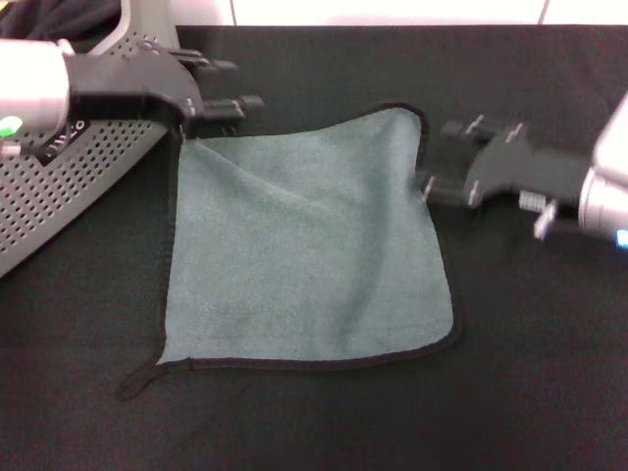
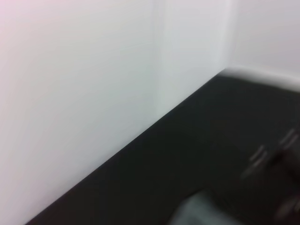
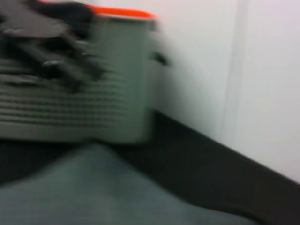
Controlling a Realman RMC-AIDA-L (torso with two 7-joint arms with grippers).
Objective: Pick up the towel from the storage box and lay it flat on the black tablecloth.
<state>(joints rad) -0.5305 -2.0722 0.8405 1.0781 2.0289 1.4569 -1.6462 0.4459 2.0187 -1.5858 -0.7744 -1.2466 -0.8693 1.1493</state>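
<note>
The grey-green towel (image 1: 304,255) with its black hem lies spread on the black tablecloth (image 1: 530,373), with a soft crease across its far half. My left gripper (image 1: 245,84) is open just beyond the towel's far left corner, beside the storage box (image 1: 59,186). My right gripper (image 1: 435,157) is open at the towel's far right edge, with its jaws apart beside the hem. The towel also shows blurred in the left wrist view (image 2: 201,213) and the right wrist view (image 3: 93,192). The right wrist view shows the storage box (image 3: 108,98) too.
The light grey perforated box stands tilted at the far left of the table. A white wall (image 2: 93,93) runs along the table's far edge. A black loop (image 1: 137,378) sticks out at the towel's near left corner. An orange strip (image 3: 122,11) shows above the box.
</note>
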